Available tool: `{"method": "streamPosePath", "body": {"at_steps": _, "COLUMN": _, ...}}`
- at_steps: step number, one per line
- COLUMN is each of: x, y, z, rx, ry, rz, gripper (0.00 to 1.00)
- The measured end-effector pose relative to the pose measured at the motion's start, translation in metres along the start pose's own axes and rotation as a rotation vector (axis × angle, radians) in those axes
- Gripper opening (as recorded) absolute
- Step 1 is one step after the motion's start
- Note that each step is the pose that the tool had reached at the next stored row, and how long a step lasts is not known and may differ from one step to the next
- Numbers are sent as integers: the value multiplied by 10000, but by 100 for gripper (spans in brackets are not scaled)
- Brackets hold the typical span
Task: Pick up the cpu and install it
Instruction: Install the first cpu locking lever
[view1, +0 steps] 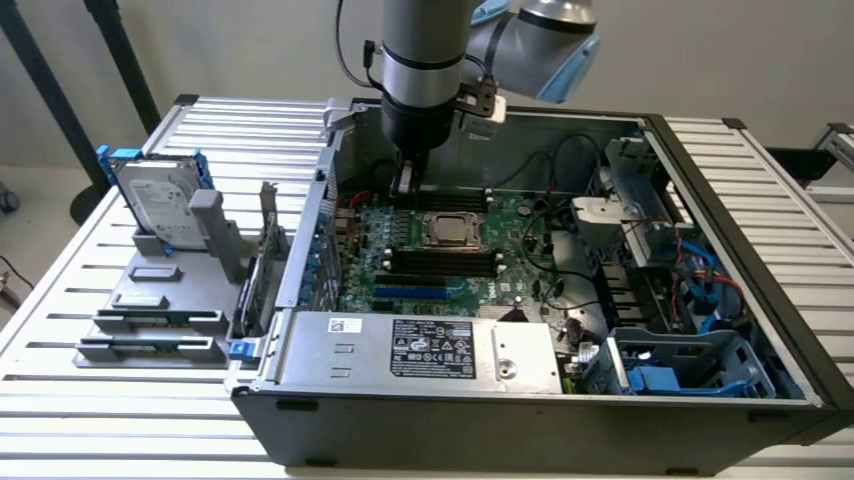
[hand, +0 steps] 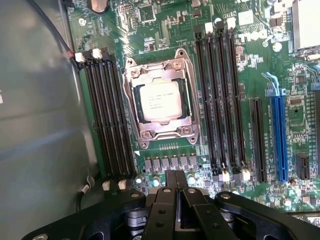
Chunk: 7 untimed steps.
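The cpu (hand: 159, 101), one, sits in its socket (hand: 161, 102); hand (hand: 175, 181) together, empty.

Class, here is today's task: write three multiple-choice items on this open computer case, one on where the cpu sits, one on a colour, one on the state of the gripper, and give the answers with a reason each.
1. Where is the cpu?
A. Seated in the socket on the green board
B. On the grey tray beside the case
C. Held in the gripper

2. What colour is the bracket around the hard drive standing outside the case?
A. Red
B. Blue
C. Yellow

3. How does the gripper stand?
A. Wide open
B. Shut on the cpu
C. Shut, holding nothing

Answers:
1 A, the silver chip lies inside the metal socket frame, between the black memory slots.
2 B, blue plastic edges show at the drive's top and side in the exterior view.
3 C, in the wrist view its fingers meet with nothing between them, above the board and apart from the chip.
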<state>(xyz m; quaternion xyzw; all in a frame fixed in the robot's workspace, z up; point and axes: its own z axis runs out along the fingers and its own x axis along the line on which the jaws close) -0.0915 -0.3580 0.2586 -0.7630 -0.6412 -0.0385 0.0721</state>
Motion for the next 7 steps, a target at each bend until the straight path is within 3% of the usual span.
{"method": "streamPosePath", "body": {"at_steps": 7, "x": 0, "y": 0, "z": 0, "rx": -14, "ry": 1, "rz": -17, "gripper": 11}}
